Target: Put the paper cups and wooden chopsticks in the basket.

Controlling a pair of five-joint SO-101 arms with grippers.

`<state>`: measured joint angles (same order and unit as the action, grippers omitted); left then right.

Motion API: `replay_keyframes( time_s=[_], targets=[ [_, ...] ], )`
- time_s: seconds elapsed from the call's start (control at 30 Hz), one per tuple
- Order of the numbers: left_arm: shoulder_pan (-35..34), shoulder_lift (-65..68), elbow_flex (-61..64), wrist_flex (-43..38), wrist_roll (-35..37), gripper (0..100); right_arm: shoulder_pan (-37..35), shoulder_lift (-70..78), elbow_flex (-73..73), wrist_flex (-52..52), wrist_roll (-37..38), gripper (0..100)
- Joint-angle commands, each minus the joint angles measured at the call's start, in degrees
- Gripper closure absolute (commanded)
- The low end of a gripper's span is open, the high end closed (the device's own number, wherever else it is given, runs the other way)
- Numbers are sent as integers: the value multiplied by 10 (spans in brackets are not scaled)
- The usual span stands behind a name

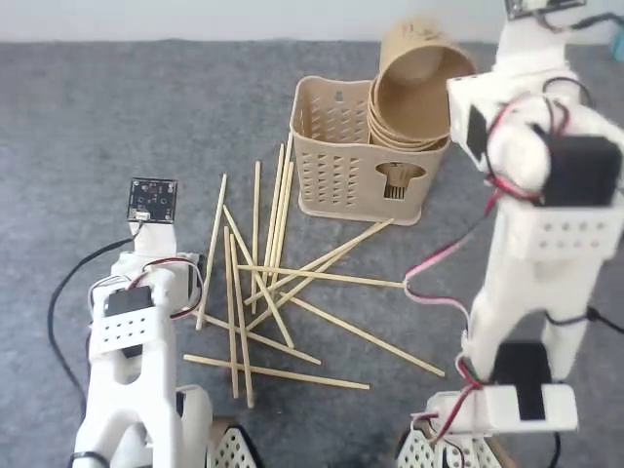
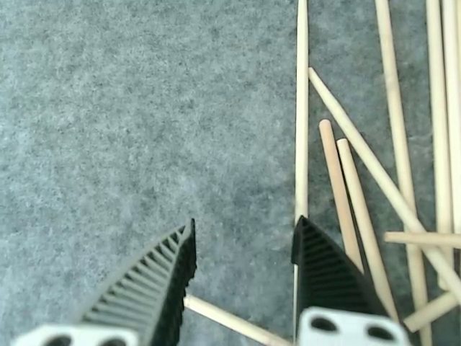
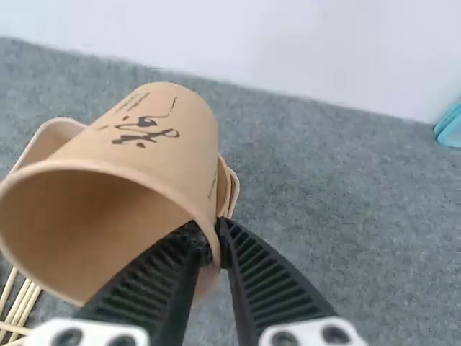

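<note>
Cup (image 3: 137, 151) on its side, rim pinched in right gripper (image 3: 216, 241) above the stack (image 1: 405, 122) in basket (image 1: 336, 171), chopsticks (image 1: 263, 283) scattered on carpet (image 1: 97, 117) under the wide-spread left gripper (image 2: 245, 231); risk: the tilt may tip it off the stack and outside on release.

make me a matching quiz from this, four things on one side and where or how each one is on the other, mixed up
1 right gripper
2 left gripper
3 basket
4 chopsticks

a scattered on the carpet
b shut on a paper cup
c open over the carpet
d holds stacked cups

Pairs: 1-b, 2-c, 3-d, 4-a
</note>
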<state>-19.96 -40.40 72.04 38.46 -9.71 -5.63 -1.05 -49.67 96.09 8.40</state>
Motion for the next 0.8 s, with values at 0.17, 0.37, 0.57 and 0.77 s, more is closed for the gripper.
replay_keyframes(
  time_s=[0.17, 0.37, 0.57, 0.77],
  targets=[
    [-4, -18, -3, -13, 4, 791, 5, 7, -19, 32, -4, 991],
    [-4, -18, -3, -13, 4, 791, 20, 29, -22, 52, -2, 991],
    [-4, -18, -3, -13, 4, 791, 21, 35, -22, 53, -3, 949],
    [-4, -18, -3, -13, 4, 791, 16, -3, -23, 48, -8, 737]
  ],
)
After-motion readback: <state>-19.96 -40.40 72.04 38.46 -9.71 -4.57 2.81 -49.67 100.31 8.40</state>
